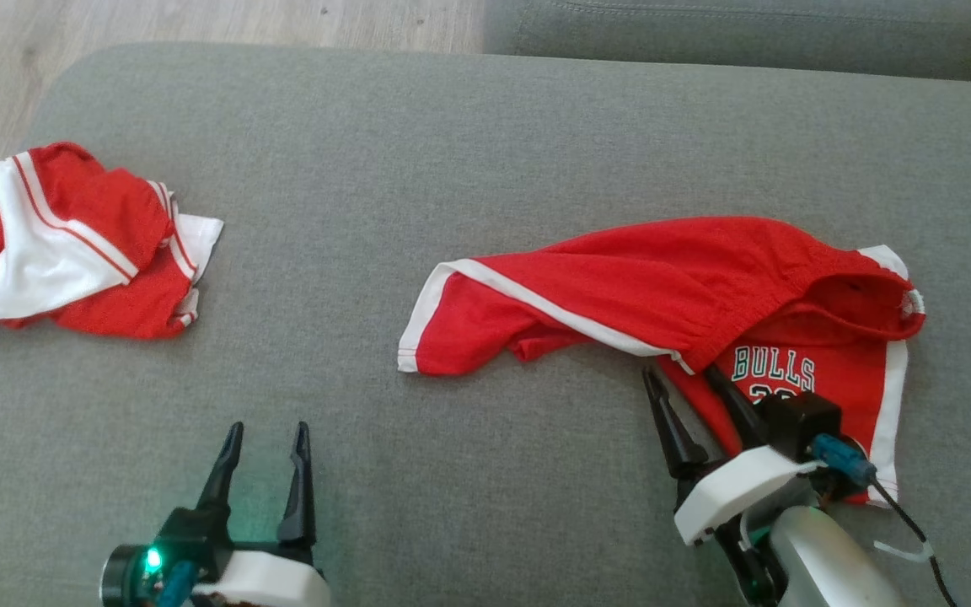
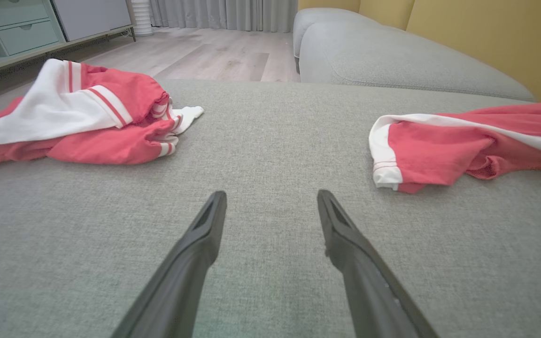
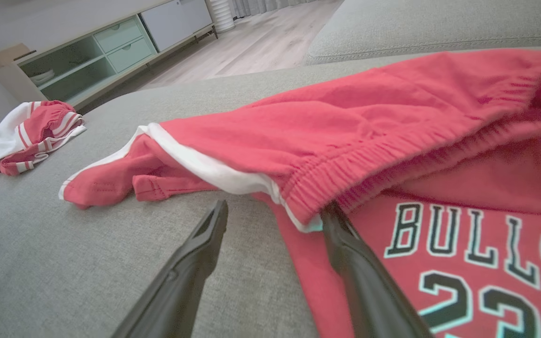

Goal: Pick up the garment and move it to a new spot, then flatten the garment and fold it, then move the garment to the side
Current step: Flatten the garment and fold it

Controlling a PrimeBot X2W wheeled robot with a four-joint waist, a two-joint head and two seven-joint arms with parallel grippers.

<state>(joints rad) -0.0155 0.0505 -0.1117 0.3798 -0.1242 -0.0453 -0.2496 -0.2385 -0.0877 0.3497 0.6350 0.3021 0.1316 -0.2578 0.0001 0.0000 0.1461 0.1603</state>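
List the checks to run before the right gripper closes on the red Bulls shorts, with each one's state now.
1. Right gripper open: ok, fingers spread.
2. Red white-trimmed Bulls shorts edge between them: ok, one finger over cloth, the other over the grey fabric cushion.
3. Fingertip under the elastic waistband: cannot tell.
4. Left gripper open, clear of cloth: ok, over bare cushion.
5. Crumpled red and white garment apart from the shorts: ok.
6. Shorts flat: not ok, folded over themselves.
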